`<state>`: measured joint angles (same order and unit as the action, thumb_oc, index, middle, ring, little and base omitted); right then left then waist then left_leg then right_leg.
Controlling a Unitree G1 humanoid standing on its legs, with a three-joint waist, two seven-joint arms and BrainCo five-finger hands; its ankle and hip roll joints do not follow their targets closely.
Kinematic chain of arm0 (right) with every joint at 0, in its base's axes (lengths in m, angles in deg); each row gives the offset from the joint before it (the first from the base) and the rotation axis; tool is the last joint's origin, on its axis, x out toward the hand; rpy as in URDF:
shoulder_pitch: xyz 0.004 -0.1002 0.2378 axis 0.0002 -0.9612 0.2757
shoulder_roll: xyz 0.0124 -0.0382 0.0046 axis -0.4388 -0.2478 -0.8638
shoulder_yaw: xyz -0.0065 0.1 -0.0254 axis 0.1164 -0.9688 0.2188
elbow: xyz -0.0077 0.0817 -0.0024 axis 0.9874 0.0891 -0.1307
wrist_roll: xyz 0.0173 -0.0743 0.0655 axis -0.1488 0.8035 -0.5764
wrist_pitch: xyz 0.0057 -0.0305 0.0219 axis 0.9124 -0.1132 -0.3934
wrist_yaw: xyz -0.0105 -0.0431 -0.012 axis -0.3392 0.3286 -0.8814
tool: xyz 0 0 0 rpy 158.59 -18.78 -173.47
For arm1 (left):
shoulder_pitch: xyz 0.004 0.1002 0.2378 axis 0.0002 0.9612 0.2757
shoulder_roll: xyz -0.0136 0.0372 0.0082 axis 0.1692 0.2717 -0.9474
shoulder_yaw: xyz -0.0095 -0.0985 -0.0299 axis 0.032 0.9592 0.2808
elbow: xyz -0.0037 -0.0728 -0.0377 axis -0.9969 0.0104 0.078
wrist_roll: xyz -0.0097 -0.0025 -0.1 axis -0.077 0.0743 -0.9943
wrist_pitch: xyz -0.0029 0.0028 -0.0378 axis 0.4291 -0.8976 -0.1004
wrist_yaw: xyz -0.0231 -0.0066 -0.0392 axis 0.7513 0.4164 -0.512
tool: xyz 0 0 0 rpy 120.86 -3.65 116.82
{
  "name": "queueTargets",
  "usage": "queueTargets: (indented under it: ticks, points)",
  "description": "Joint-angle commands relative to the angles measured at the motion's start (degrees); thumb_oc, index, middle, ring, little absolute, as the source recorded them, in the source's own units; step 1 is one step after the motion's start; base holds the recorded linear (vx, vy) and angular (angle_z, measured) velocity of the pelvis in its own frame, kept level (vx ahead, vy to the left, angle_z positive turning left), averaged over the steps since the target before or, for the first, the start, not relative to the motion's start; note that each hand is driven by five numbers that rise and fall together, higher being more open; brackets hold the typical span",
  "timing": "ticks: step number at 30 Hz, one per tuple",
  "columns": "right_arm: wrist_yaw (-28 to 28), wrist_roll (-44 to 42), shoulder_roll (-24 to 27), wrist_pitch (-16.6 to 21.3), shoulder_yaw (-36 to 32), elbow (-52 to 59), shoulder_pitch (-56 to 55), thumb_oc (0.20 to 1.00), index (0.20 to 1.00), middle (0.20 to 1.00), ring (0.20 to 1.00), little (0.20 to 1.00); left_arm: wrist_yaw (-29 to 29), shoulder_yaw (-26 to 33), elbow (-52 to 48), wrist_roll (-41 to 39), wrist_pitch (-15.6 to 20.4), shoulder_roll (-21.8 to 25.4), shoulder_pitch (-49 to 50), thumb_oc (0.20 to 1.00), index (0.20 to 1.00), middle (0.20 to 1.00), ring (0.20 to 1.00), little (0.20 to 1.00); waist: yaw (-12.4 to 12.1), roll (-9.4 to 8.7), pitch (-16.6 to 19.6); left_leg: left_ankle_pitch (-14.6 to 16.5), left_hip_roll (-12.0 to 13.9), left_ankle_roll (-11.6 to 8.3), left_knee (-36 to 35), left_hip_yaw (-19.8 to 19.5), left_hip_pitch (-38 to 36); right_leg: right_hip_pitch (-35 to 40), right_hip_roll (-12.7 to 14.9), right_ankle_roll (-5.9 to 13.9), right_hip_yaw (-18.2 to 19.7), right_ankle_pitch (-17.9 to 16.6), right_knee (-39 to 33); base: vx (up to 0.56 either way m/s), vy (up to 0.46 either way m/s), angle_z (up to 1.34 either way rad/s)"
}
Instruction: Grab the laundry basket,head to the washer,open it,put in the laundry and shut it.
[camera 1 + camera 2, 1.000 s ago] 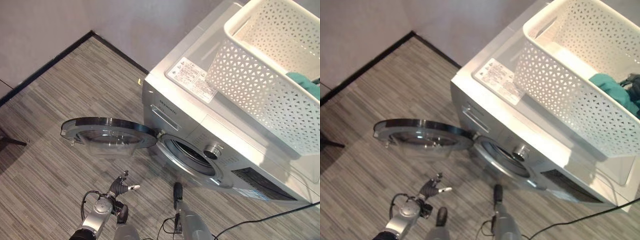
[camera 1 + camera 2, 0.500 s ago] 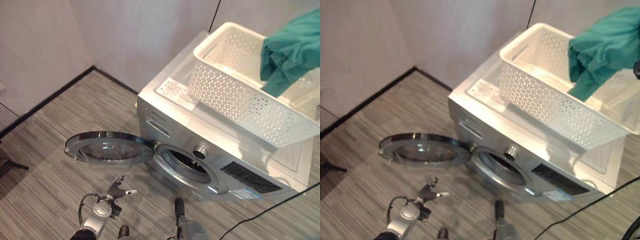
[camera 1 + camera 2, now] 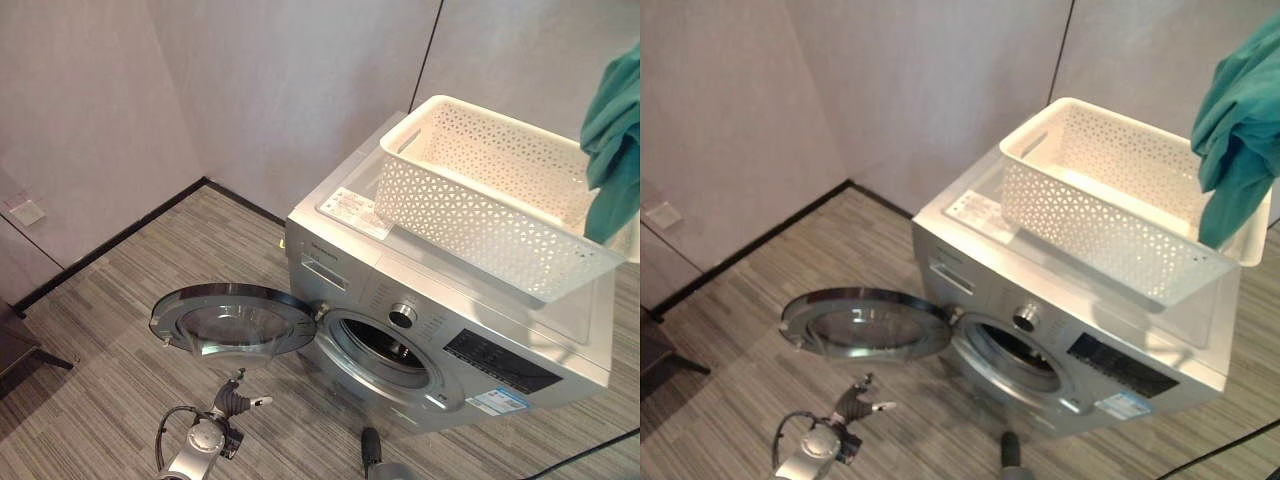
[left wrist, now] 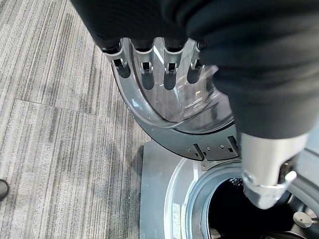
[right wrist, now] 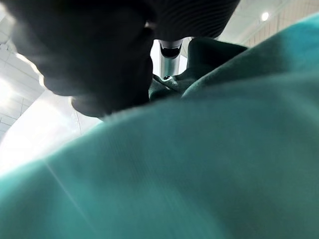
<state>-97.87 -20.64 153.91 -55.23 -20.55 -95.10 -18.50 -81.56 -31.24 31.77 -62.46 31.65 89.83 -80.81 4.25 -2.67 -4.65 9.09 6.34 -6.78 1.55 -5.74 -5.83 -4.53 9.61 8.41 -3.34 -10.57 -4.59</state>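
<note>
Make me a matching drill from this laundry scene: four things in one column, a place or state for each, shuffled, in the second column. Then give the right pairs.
Things:
1. washer door
2. white basket
3. teal garment
4. left robot hand

Places or states:
A. sits on top of the washer
B. hangs in the air above the basket's right end
C. swung wide open, low over the floor
D. fingers straight, holding nothing, near the door

Pairs: 1-C, 2-A, 3-B, 4-D
</note>
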Motion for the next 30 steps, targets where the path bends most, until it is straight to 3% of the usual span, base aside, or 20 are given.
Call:
queueTargets:
  ticks: [1, 8, 14, 16, 19, 22, 24, 26, 30]
  points:
    - [-1.4, -1.2, 3.9, 2.5, 1.1, -2.0, 6.0, 0.200, 0.200, 0.200, 0.200, 0.200, 1.8, -1.5, 0.6, 0.9, 2.3, 4.0, -2.5, 1.000, 1.000, 1.000, 1.000, 1.000, -1.5, -6.42, 0.5, 13.1, -0.8, 4.29, 14.5, 2.7, 1.3, -4.8, 7.1, 5.58, 5.9, 1.6, 6.4, -0.08, 0.096, -0.06]
    - [-1.6, -1.5, 5.5, 2.9, -0.9, 2.0, 4.2, 0.200, 0.200, 0.200, 0.200, 0.200, 2.7, -0.8, 1.3, 2.0, 2.4, 3.7, -3.7, 1.000, 1.000, 1.000, 1.000, 1.000, 0.3, -7.71, -1.7, 15.8, -5.2, 7.28, 19.2, 4.7, 4.2, -6.5, 10.0, 6.32, 7.5, -2.9, 5.3, -0.09, 0.161, -0.20]
    - [-2.7, -1.8, 6.5, 3.6, -8.0, 6.4, -3.1, 0.200, 0.200, 0.200, 0.200, 0.200, 3.3, 0.1, 1.6, 2.3, 2.2, 3.9, -3.2, 1.000, 1.000, 1.000, 1.000, 1.000, 1.0, -8.46, -2.7, 14.7, -6.8, 8.83, 17.1, 5.8, 3.5, -8.4, 11.2, 6.05, 6.2, -6.2, 5.4, -0.05, 0.122, -0.10]
    - [-3.6, -1.2, 6.6, 4.4, -12.3, 10.7, -7.6, 0.200, 0.200, 0.200, 0.200, 0.200, 4.2, 1.4, 1.8, 2.1, 1.8, 3.9, -3.5, 1.000, 1.000, 1.000, 1.000, 1.000, 1.2, -7.38, -3.5, 13.2, -6.2, 9.54, 14.7, 6.6, 2.9, -8.4, 10.0, 5.45, 3.0, -3.9, 6.8, -0.13, 0.096, -0.38]
    - [-4.1, -1.2, 6.6, 5.1, -15.0, 12.7, -10.1, 0.200, 0.200, 0.200, 0.200, 0.200, 4.6, 1.9, 1.7, 1.8, 1.9, 4.1, -3.5, 1.000, 1.000, 1.000, 1.000, 1.000, 1.1, -7.66, -3.4, 11.4, -6.5, 9.81, 12.9, 6.9, 3.4, -8.3, 9.6, 4.97, 2.3, -3.2, 7.6, -0.12, 0.025, -0.39]
    - [-4.7, -0.1, 4.4, 6.7, -18.9, 20.2, -13.5, 0.200, 0.200, 0.200, 0.200, 0.200, 5.5, 3.5, 1.8, 0.6, 1.9, 3.7, -3.2, 1.000, 1.000, 1.000, 1.000, 1.000, 0.4, -6.44, -2.2, 8.7, -5.7, 10.14, 8.8, 8.7, 4.0, -6.6, 6.7, 4.13, 1.4, 0.8, 10.7, -0.16, 0.021, -0.40]
    - [-4.7, 0.7, 3.5, 6.9, -20.8, 22.7, -15.2, 0.200, 0.200, 0.200, 0.200, 0.200, 5.5, 3.8, 1.8, 0.5, 1.9, 3.8, -3.0, 1.000, 1.000, 1.000, 1.000, 1.000, 0.3, -6.87, -1.7, 7.3, -5.9, 10.11, 7.9, 9.3, 4.4, -6.5, 6.6, 3.83, 1.4, 1.2, 11.4, -0.13, -0.013, -0.46]
    - [-4.4, 2.6, 1.2, 8.2, -22.2, 28.6, -16.0, 0.200, 0.200, 0.200, 0.200, 0.200, 5.4, 4.7, 1.9, 0.1, 2.2, 3.4, -2.1, 1.000, 1.000, 1.000, 1.000, 1.000, -1.0, -6.28, -0.5, 6.5, -5.1, 9.97, 6.8, 11.1, 4.9, -4.0, 5.8, 3.45, -0.9, 4.7, 12.6, -0.16, -0.040, -0.51]
    - [-3.5, 5.9, -6.1, 9.7, -24.0, 37.9, -19.4, 0.200, 0.200, 0.200, 0.200, 0.200, 5.5, 6.6, 2.4, -0.8, 2.4, 2.3, -1.0, 1.000, 1.000, 1.000, 1.000, 1.000, -1.8, -5.95, 1.5, 4.3, -4.5, 9.85, 5.4, 13.6, 6.1, -1.2, 4.1, 2.71, -0.9, 7.9, 13.7, -0.12, -0.099, -0.57]
